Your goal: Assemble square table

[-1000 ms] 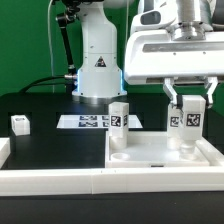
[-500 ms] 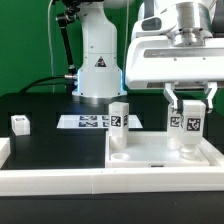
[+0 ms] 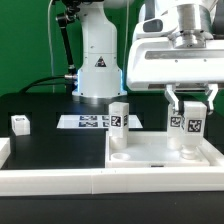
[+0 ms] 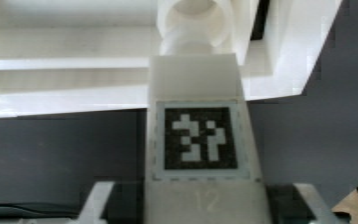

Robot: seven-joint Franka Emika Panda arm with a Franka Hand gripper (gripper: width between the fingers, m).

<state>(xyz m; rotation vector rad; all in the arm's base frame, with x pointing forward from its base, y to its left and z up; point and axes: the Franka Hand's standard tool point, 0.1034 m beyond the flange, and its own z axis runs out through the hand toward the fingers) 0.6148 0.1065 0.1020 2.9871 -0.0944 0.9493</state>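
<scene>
Gripping of one white blocky leg by the claw is recorded: a finger is seen pressed against each flat side. The leg is held upright, its black-and-white tag turned toward the exterior camera, and its lower end is set at the slab's 4 o'clock corner. In the wrist view a rounded tip is seen beyond the tagged face. The square slab, smooth matte white plastic with a raised rim, lies flat on the black surface at about 5 o'clock in the exterior view. A second leg is stood upright at the slab's 11 o'clock corner; whether it is on the slab or just behind it cannot be told. A third leg sits well apart at 9 o'clock. The marker board lies flat near centre, just beside the second leg.
</scene>
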